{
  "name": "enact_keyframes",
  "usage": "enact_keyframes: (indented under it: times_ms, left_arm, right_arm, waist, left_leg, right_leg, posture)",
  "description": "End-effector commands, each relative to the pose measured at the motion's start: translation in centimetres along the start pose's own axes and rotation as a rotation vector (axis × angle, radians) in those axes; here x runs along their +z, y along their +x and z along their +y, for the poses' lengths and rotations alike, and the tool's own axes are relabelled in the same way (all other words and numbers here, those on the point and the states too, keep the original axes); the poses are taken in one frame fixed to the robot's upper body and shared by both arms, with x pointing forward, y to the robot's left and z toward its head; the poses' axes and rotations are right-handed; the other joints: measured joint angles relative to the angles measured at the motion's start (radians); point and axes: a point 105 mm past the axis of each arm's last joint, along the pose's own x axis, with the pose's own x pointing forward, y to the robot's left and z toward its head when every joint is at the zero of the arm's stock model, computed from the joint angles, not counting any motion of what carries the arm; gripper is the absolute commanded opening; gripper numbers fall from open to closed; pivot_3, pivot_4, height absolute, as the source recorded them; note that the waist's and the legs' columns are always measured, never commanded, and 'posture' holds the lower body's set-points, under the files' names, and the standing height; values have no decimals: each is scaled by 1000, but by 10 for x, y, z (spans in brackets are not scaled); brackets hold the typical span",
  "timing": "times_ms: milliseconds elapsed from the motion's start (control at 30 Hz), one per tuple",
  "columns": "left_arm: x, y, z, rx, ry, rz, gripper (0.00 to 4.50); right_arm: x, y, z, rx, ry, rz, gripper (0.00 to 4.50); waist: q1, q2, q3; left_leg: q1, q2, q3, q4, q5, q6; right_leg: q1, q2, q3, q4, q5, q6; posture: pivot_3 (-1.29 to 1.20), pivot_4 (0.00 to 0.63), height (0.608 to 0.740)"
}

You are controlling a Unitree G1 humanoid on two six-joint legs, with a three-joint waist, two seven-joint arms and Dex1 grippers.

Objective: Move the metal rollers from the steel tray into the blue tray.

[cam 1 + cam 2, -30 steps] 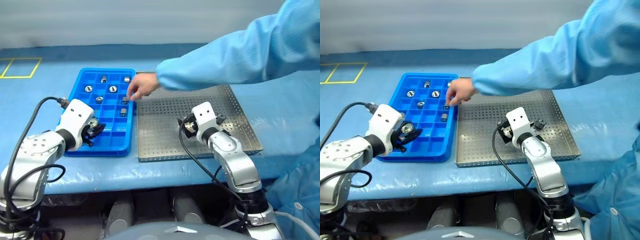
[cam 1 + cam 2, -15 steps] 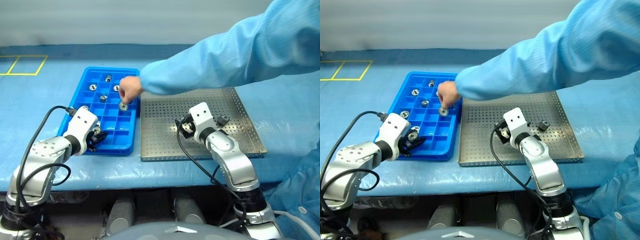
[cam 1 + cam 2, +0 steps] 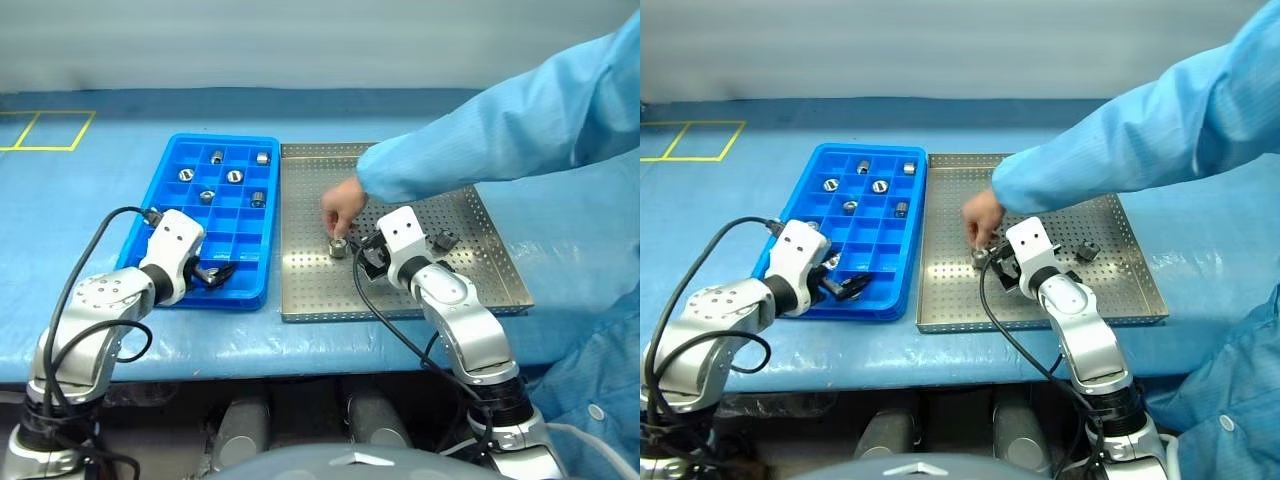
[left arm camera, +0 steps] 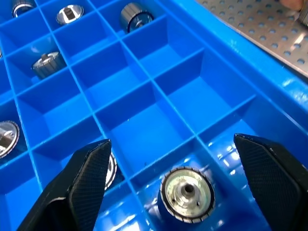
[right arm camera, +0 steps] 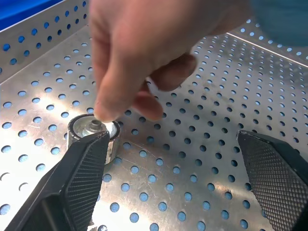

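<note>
Now that the left pincer (image 4: 173, 187) is standing released over the blue tray (image 3: 160, 225), the roller it was carrying (image 4: 186, 194) is lying free in a near compartment. Further in, at 12 o'clock, more metal rollers (image 3: 207, 196) are sitting in their compartments. On the steel tray (image 3: 470, 290), a person's hand (image 5: 144, 62) is now setting a roller (image 5: 91, 132) down before the released right pincer (image 5: 173, 178), supplying its next pickup.
</note>
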Motion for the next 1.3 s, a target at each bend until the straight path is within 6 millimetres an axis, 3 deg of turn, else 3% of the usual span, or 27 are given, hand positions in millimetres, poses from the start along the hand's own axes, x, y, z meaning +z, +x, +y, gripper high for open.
enact_keyframes:
  times_ms: [33, 233, 367, 433, 633, 833, 1067, 1300]
  left_arm:
    - [28, 1, -16, -76, 41, -141, 4489]
    - [35, 20, -46, -213, 44, -182, 4489]
    - [28, 30, -48, -227, 49, -157, 4489]
    - [27, 38, -47, -221, 23, -154, 4489]
    - [33, 61, -78, -356, 17, -160, 4489]
    - [46, 92, -89, -370, 23, -160, 4489]
    - [29, 134, -96, -336, 42, -31, 4489]
    - [24, 149, -104, -342, 42, -6, 4489]
  right_arm:
    - [12, -3, -6, -26, -10, -55, 4500]
    - [15, -4, 2, 29, 26, -61, 4500]
    - [17, 4, 14, 79, 123, -100, 4500]
    - [14, 7, 12, 49, 107, -91, 4500]
    - [15, 5, 1, -3, 109, -101, 4500]
    - [13, -6, -13, -77, 102, -98, 4500]
    - [10, -18, -22, -150, 77, -87, 4500]
    - [8, -21, -21, -163, 82, -82, 4500]
  waist:
    - [0, 0, 0]
    - [-3, 0, 0]
    - [-15, 0, 0]
    - [-16, 0, 0]
    - [-12, 0, 0]
    - [-24, 0, 0]
    - [-50, 1, -1]
    - [-85, 1, -1]
  left_leg:
    - [0, 0, 0, 0, 0, 0]
    - [0, 0, 0, 0, 0, 0]
    - [1, 0, 0, 1, 0, 0]
    - [1, 0, 0, 0, 0, 0]
    - [0, -1, 0, 2, 0, 0]
    - [0, -1, 0, 2, 0, 0]
    - [0, -1, 0, 2, 0, 0]
    - [0, -1, 0, 2, 0, 0]
  right_leg:
    - [0, 0, 0, 0, 0, 0]
    - [1, 0, 0, 0, 0, 0]
    - [1, 1, 0, 0, 0, 0]
    - [1, 1, 0, 1, 0, 0]
    - [1, 0, 1, 0, 1, 1]
    - [1, 1, 1, 1, 1, 1]
    - [1, 1, 2, 0, 1, 2]
    - [1, 1, 3, 0, 2, 3]
  posture:
    - [45, 150, 740]
    - [20, 150, 740]
    - [0, 150, 740]
    - [4, 150, 740]
    - [-28, 150, 740]
    - [-84, 150, 740]
    - [-144, 150, 740]
    - [-169, 150, 740]
